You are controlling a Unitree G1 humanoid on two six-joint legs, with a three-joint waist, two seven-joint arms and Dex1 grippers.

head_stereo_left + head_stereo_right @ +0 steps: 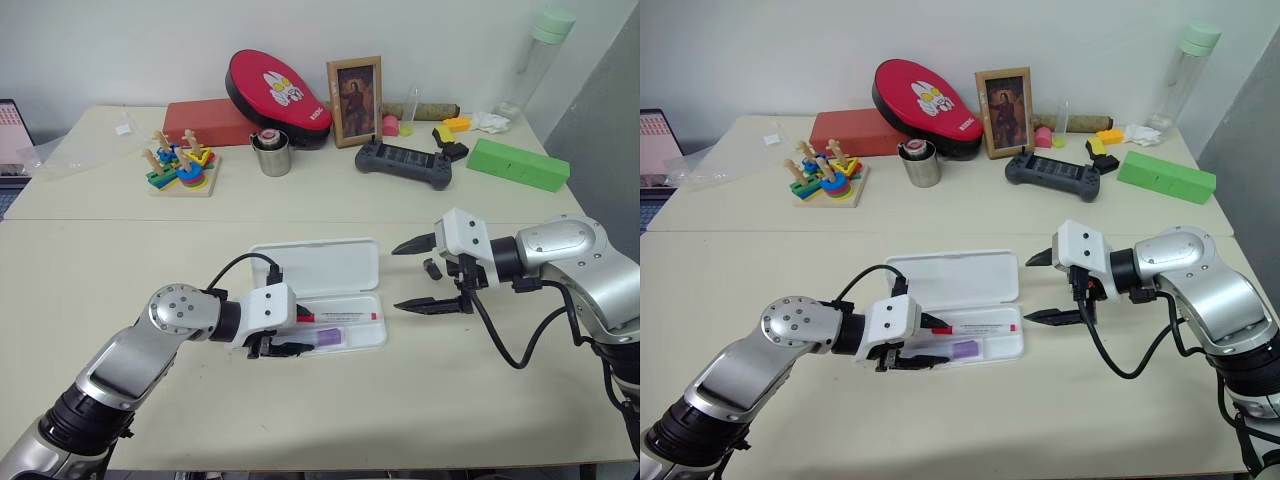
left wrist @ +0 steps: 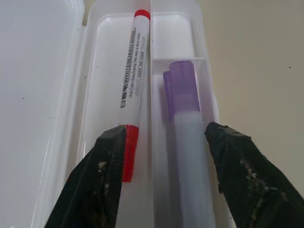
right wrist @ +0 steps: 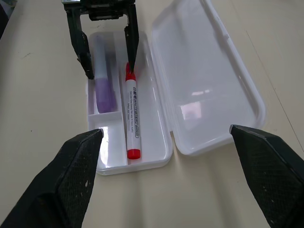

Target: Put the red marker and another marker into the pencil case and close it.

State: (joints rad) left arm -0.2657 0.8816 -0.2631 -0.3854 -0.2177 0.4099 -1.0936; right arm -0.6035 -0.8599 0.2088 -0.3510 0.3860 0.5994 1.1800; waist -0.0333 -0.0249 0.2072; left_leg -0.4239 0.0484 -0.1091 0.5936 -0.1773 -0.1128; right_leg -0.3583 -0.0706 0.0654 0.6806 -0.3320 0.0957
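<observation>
The white pencil case (image 1: 322,262) lies open on the table, lid flat behind its tray (image 3: 164,142). Inside the tray lie the red marker (image 1: 342,316), in the long compartment, and beside it the lilac marker (image 2: 186,118) with its purple cap. My left gripper (image 2: 166,130) is open at the tray's left end; its fingers stand on either side of the lilac marker, and one fingertip (image 2: 114,142) hangs over the red marker's cap. My right gripper (image 1: 397,278) is open and empty, just off the case's right end.
A small black object (image 1: 432,268) lies on the table by the right gripper. At the back stand a green box (image 1: 517,164), a black game controller (image 1: 403,162), a metal cup (image 1: 271,155), a wooden stacking toy (image 1: 182,165) and a picture frame (image 1: 355,100).
</observation>
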